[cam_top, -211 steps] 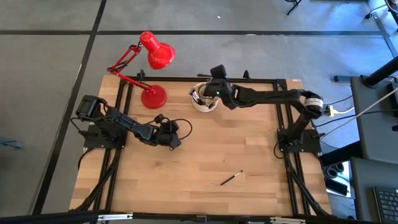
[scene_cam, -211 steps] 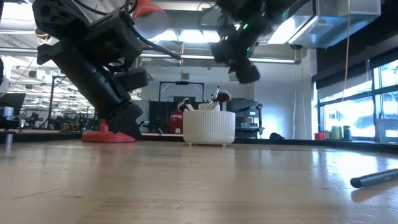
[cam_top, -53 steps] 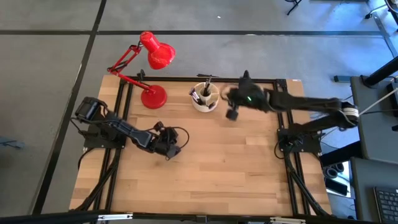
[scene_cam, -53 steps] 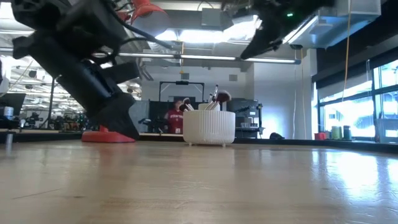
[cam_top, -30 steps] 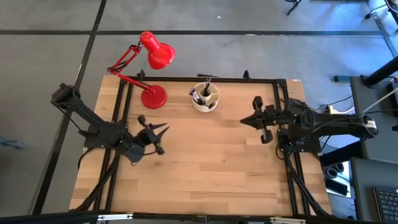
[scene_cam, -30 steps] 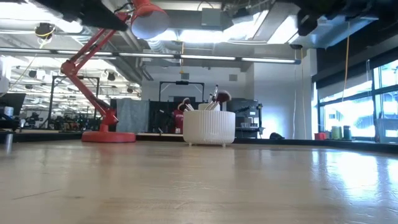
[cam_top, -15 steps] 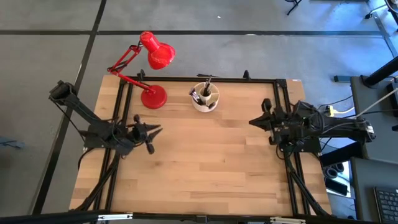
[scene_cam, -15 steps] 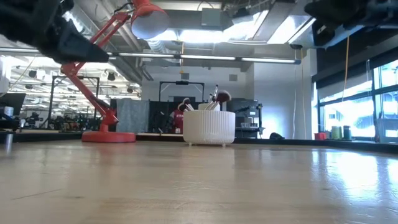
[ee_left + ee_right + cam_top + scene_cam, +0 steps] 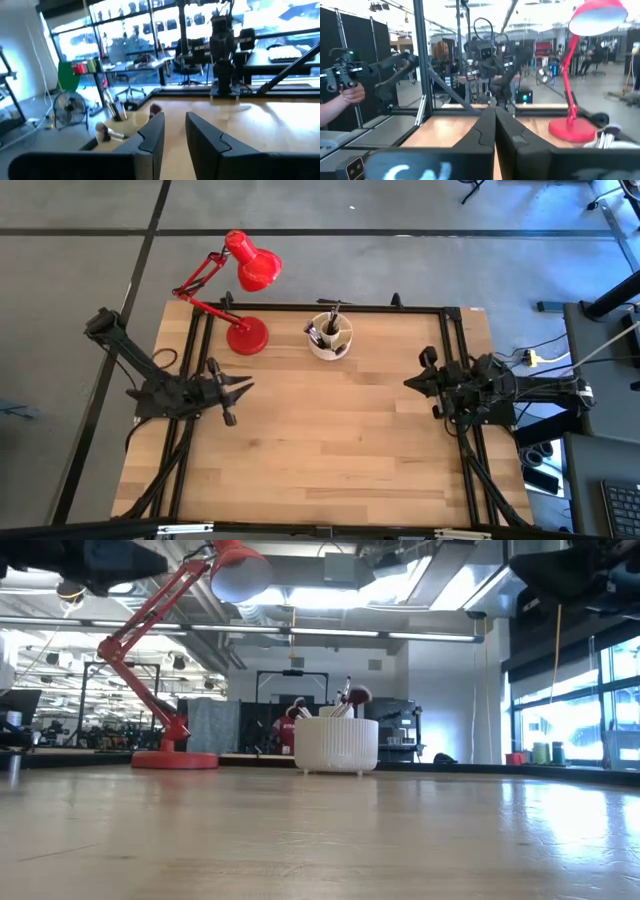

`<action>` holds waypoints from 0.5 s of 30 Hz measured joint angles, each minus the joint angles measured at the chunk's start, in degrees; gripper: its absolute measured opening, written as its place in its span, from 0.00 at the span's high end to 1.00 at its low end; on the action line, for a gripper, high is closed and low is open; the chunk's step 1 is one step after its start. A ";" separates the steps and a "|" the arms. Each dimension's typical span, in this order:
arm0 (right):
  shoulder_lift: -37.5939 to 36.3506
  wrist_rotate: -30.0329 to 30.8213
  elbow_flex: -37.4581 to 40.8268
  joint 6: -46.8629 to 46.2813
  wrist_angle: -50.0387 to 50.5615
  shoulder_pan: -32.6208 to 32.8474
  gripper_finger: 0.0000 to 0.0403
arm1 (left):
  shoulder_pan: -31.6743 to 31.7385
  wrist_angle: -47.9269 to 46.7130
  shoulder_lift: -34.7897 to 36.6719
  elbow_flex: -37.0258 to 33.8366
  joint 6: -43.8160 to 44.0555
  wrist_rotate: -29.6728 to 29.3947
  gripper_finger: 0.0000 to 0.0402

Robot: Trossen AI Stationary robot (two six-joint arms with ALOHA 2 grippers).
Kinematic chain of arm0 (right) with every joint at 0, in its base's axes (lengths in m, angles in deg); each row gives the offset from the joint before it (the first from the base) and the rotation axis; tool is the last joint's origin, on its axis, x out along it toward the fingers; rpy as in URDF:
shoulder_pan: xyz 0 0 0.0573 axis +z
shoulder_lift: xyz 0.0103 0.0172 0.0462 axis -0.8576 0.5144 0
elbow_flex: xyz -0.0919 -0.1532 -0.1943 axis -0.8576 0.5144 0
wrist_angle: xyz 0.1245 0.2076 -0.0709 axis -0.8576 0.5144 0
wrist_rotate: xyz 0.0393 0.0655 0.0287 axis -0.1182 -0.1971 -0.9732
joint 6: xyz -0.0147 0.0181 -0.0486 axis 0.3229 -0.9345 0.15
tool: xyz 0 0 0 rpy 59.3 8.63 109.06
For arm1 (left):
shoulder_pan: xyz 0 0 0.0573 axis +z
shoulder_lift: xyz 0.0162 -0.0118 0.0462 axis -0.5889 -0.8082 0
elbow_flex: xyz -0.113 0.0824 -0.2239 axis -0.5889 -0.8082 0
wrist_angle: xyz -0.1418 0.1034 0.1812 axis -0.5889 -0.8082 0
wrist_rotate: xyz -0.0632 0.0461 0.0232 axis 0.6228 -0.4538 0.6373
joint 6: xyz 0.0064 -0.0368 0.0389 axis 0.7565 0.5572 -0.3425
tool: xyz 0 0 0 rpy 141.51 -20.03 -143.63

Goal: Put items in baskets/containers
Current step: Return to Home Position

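Arms fold back at the table (image 9: 330, 460) sides, left gripper (image 9: 240, 387) slightly parted, right gripper (image 9: 412, 382) closed. The earlier loose brush is gone; the organiser (image 9: 336, 745) holds brushes (image 9: 352, 695)

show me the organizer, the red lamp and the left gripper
organizer (image 9: 336, 747): low view, ribbed side wall
red lamp (image 9: 247, 337): high view, round base
left gripper (image 9: 174, 121): left wrist view, midway between fingertips

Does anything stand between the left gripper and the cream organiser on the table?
Nothing visible does. Only bare table lies between the left gripper and the organiser. The red lamp's base stands aside from that line.
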 joint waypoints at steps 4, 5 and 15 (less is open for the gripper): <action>-4.57 0.01 0.00 1.26 3.51 0.00 0.99 | -2.86 -5.09 7.38 -0.01 -6.26 -1.96 0.81; -5.80 0.03 0.00 1.37 4.48 0.00 0.99 | -3.44 -6.89 9.33 -0.02 -7.16 -2.62 0.81; -11.80 0.86 0.03 1.45 10.39 0.00 0.99 | -2.46 -22.21 26.99 -2.02 -4.88 12.14 0.81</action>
